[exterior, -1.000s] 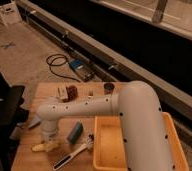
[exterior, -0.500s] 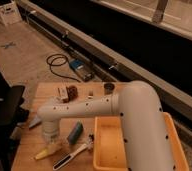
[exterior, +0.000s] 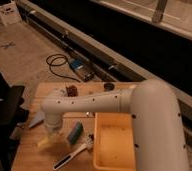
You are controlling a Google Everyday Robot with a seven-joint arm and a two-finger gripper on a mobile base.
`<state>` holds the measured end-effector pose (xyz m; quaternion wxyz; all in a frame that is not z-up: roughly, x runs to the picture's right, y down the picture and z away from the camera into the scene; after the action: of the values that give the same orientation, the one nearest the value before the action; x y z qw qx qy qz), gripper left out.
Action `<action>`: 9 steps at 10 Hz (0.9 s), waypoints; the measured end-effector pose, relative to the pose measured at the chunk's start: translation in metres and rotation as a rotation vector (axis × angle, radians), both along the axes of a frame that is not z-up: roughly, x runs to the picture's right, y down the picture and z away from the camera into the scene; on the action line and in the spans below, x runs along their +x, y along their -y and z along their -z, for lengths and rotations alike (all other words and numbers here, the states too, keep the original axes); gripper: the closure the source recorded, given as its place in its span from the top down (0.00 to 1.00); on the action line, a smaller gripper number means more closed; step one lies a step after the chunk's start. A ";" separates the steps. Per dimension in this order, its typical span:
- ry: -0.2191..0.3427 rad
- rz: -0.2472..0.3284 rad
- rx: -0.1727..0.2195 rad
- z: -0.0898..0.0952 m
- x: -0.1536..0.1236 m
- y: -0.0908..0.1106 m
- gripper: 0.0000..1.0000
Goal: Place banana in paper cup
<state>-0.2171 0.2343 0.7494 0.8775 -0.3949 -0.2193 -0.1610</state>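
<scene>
The banana (exterior: 45,142), small and pale yellow, is held just above the wooden table (exterior: 34,160) near its left front. My gripper (exterior: 52,134) points straight down from the white arm's wrist (exterior: 54,116), shut on the banana's right end. The banana is off the wood. At the table's back left a pale shape that may be the paper cup (exterior: 59,93) shows beside a dark brown cup (exterior: 71,90), mostly hidden by the arm.
A blue block (exterior: 76,132) lies just right of the gripper, with a black-handled brush (exterior: 73,153) in front of it. A yellow tray (exterior: 114,145) fills the table's right side. A grey flat piece (exterior: 36,120) lies at the left edge. Black equipment (exterior: 6,112) stands left of the table.
The gripper has shut on the banana and lifted it. The arm has moved up and a little to the side.
</scene>
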 end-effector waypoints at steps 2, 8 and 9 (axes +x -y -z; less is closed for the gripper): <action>-0.019 -0.039 0.034 -0.005 0.017 0.025 0.00; -0.124 -0.173 0.069 -0.017 0.107 0.073 0.00; -0.123 -0.173 0.069 -0.017 0.106 0.073 0.00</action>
<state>-0.1111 0.1615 0.7664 0.9131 -0.3531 -0.1924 -0.0677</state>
